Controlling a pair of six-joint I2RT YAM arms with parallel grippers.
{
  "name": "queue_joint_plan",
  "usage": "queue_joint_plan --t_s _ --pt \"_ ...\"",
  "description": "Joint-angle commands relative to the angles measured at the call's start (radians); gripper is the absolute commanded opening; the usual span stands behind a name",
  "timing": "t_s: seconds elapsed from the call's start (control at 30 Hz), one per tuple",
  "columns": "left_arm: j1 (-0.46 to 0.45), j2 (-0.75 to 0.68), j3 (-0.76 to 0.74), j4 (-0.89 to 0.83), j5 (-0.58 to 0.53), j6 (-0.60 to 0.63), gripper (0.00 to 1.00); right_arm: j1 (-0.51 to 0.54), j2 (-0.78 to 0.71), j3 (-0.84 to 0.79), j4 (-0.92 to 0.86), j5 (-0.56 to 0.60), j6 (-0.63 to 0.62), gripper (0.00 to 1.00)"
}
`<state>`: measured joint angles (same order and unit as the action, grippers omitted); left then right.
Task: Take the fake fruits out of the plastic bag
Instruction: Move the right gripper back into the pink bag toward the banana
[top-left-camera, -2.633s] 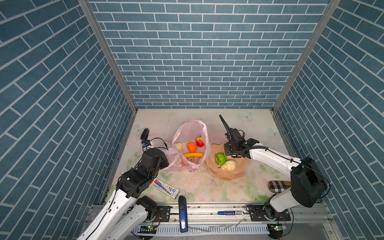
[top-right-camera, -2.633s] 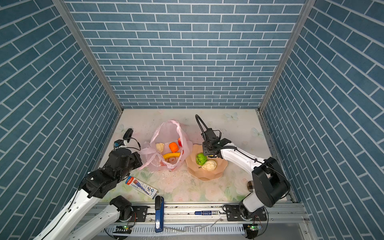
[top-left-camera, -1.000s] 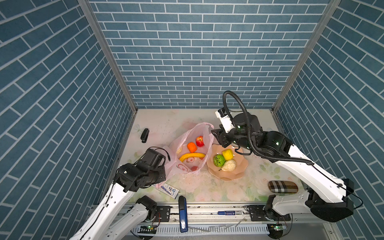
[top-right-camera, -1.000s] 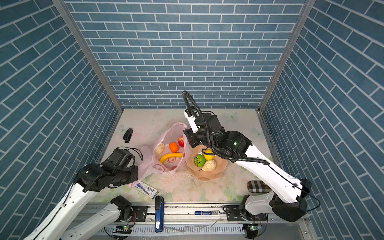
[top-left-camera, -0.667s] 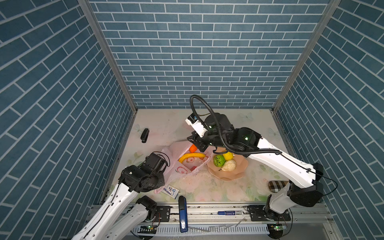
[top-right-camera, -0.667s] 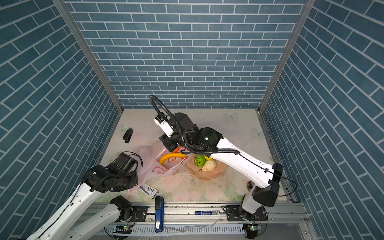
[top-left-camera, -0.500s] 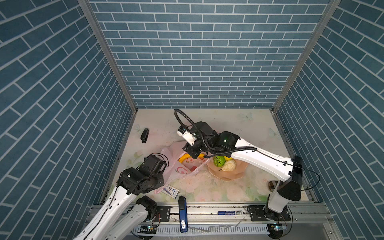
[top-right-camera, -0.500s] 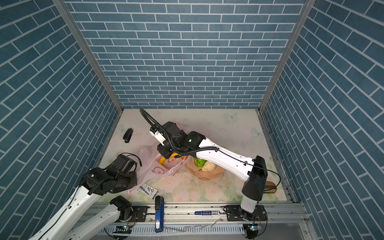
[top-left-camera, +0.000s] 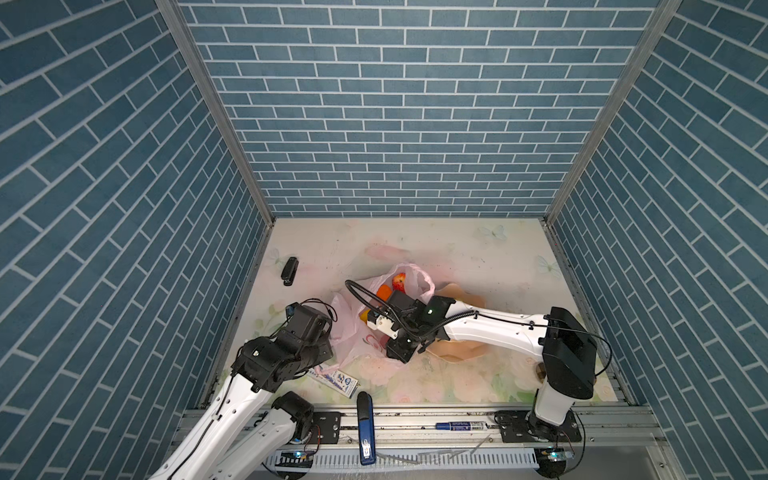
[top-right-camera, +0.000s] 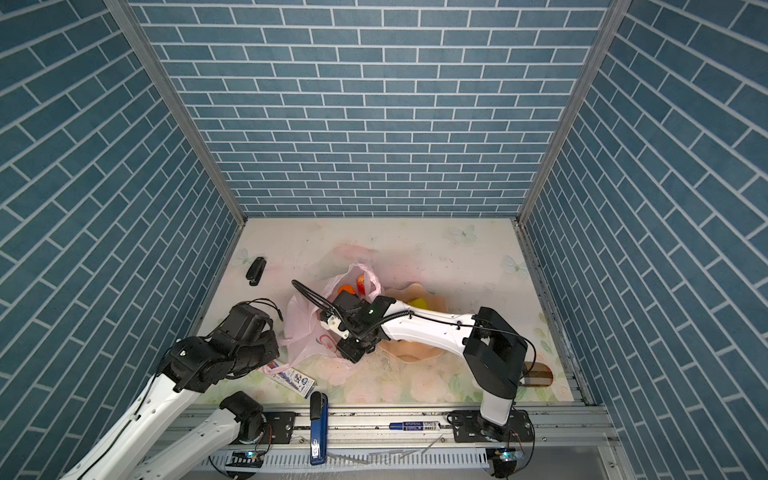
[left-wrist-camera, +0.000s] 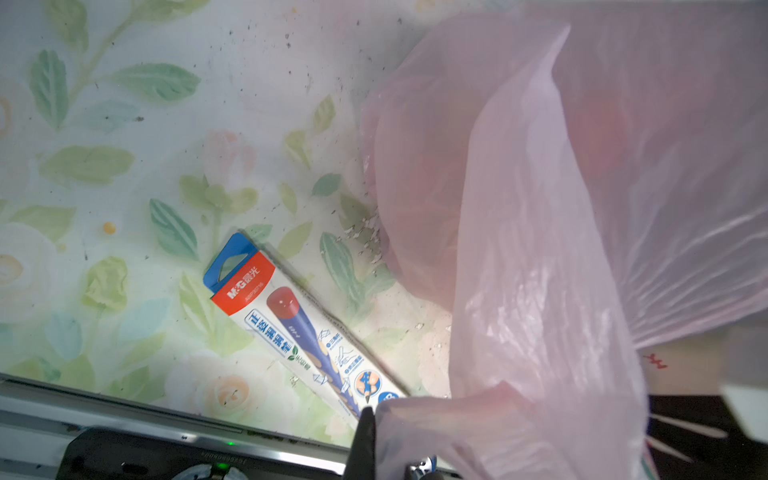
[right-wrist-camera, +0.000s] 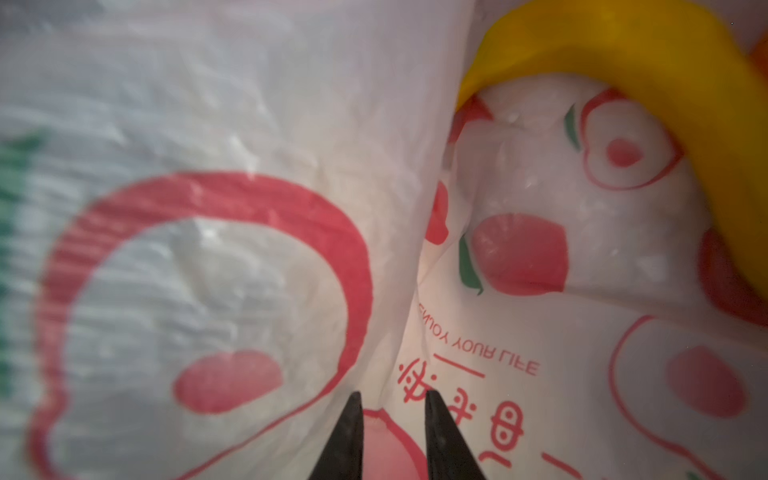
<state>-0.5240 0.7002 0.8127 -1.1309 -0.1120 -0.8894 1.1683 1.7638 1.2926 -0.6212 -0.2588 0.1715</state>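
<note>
The pink plastic bag (top-left-camera: 353, 332) lies left of the peach plate (top-left-camera: 461, 351). In its open mouth show a red fruit (top-left-camera: 400, 281), an orange (top-left-camera: 384, 291) and the yellow banana (right-wrist-camera: 623, 54). My left gripper (left-wrist-camera: 374, 436) is shut on a bag handle and holds it low near the front left; my arm hides it in both top views. At the bag's near bottom corner, my right gripper (top-left-camera: 400, 353) has its fingertips (right-wrist-camera: 353, 415) part open over the printed film. A yellow round fruit (top-right-camera: 419, 302) shows on the plate behind my right arm.
A pencil box (left-wrist-camera: 299, 332) lies by the bag's front left corner. A blue stapler (top-left-camera: 365, 428) and a marker (top-left-camera: 459, 425) rest on the front rail. A black stapler (top-left-camera: 289, 270) sits at the back left, a plaid object (top-right-camera: 538, 374) at the front right.
My right arm swung from over the plate across the bag, came down at its near bottom corner, and its jaws narrowed over the film. My left gripper kept hold of the handle, drawn slightly forward.
</note>
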Motion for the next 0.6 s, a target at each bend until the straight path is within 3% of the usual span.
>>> queue_joint_plan --t_s 0.0,0.17,0.43,0.57 --pt "-0.003 0.003 -0.011 0.039 -0.04 -0.031 0.01 0.014 -0.003 -0.053 -0.016 -0.086 0.032 0.27" --pt "-0.003 0.008 -0.015 0.013 -0.066 -0.039 0.02 0.013 -0.01 -0.062 0.001 -0.027 0.034 0.27" --pt "-0.002 -0.012 -0.058 -0.009 -0.042 -0.063 0.01 -0.019 0.031 0.024 0.071 0.338 0.113 0.34" --pt "-0.001 -0.04 -0.066 -0.026 -0.053 -0.074 0.01 -0.042 0.087 0.083 0.104 0.447 0.161 0.39"
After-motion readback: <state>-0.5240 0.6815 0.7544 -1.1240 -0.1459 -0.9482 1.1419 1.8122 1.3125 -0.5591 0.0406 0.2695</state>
